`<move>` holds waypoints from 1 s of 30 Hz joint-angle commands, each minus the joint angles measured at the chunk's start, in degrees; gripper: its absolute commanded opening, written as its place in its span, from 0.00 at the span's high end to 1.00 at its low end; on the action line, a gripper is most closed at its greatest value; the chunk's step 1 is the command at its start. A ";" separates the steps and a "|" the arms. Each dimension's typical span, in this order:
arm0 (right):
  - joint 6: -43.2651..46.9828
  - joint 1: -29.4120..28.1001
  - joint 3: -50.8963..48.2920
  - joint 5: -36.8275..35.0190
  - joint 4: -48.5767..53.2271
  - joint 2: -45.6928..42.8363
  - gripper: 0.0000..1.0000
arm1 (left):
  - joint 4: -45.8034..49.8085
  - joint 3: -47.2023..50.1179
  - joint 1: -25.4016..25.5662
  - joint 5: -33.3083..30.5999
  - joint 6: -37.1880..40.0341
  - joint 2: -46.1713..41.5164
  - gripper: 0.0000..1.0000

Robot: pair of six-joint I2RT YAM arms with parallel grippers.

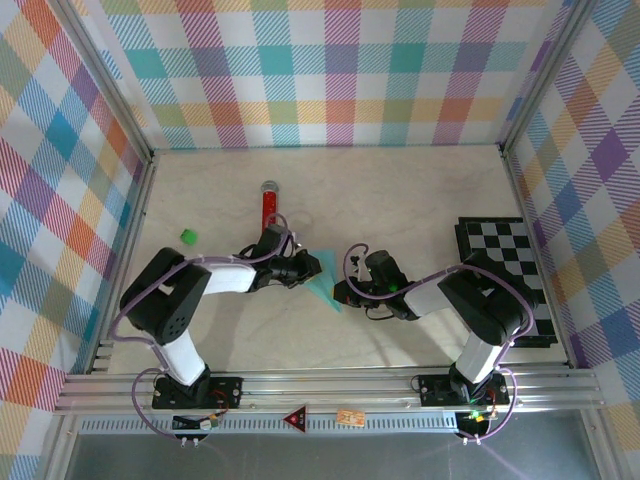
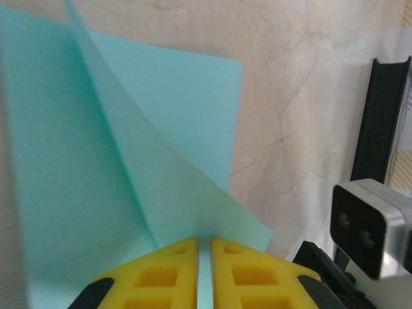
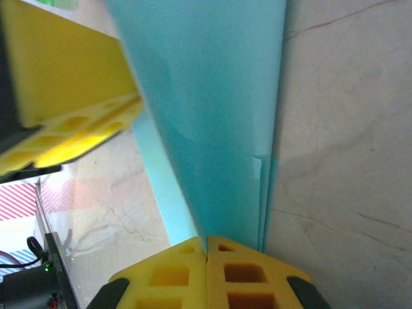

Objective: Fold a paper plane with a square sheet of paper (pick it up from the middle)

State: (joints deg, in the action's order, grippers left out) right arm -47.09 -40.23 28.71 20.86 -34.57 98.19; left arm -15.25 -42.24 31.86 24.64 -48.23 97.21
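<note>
square sheet of paper (image 1: 326, 279), light cyan, is near the middle of the pale table (image 1: 420, 200), lifted between the two arms and no longer flat. the black-and-white checkered board (image 1: 510, 270) lies well apart on the right and plays no part.

from the left wrist the sheet (image 2: 129, 161) shows a diagonal crease with one flap standing up off the layer beneath. from the right wrist it (image 3: 219, 116) runs as a long narrow strip of stacked layers. i judge the first folds made and the plane about midway: it has layers and a taper but no finished dart. the wing folds and final creasing look left to do.

left gripper (image 1: 310, 268) (image 2: 205, 248) has its jaws nearly together, over the paper's left side but not yet gripping it. right gripper (image 1: 346, 292) (image 3: 206, 244) is pressed tight on the strip's lower end.

behind them lie a red glittery tube (image 1: 268, 205) and a small green block (image 1: 187, 236), both untouched.
</note>
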 commanded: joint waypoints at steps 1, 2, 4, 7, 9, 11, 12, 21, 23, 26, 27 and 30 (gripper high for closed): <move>3.45 -0.86 -0.16 -1.20 7.82 1.21 0.96 | 3.89 2.53 0.40 -6.32 -0.10 -4.06 0.87; 3.68 -0.90 -0.06 -0.94 7.59 1.45 0.96 | 4.77 2.64 0.31 -7.00 -0.07 -4.54 0.88; 3.54 -0.91 0.03 -0.76 7.58 1.90 0.96 | 6.28 2.23 0.23 -6.98 0.46 -4.62 0.89; 3.09 -0.91 -0.47 -0.34 6.06 2.40 0.96 | 6.72 1.57 0.14 -5.93 0.62 -3.50 0.91; 2.64 -0.90 -0.99 -0.13 4.71 2.75 0.96 | 6.89 1.46 0.14 -5.61 0.58 -2.73 0.92; 2.28 -0.88 -1.45 -0.03 3.59 3.01 0.95 | 7.35 1.29 0.14 -5.09 0.51 -1.95 0.94; 2.10 -0.90 -1.68 -0.05 3.19 3.10 0.95 | 7.56 1.34 0.14 -4.85 0.65 -1.78 0.94; 4.26 -0.88 -1.39 0.58 1.50 2.72 0.94 | 8.08 3.75 0.46 -5.06 -1.06 -1.66 0.95; 5.23 -0.97 -1.26 0.77 1.33 2.28 0.94 | 8.08 4.74 0.64 -5.82 -1.58 -2.39 0.96; 7.65 -0.99 -0.27 2.60 1.87 2.20 0.93 | 6.59 6.29 1.13 -6.66 -3.23 -3.27 0.96; 8.02 -0.99 0.02 2.35 2.53 2.26 0.93 | 5.93 6.69 1.44 -7.02 -3.83 -3.51 0.96; 8.82 -1.04 0.42 3.39 2.37 2.75 0.93 | 4.96 7.46 2.04 -7.41 -5.56 -3.46 0.96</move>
State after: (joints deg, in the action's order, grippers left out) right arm -41.04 -40.21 28.38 22.68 -36.05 98.56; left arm -11.44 -36.75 32.64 18.41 -51.42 94.00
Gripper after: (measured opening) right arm 0.075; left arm 0.049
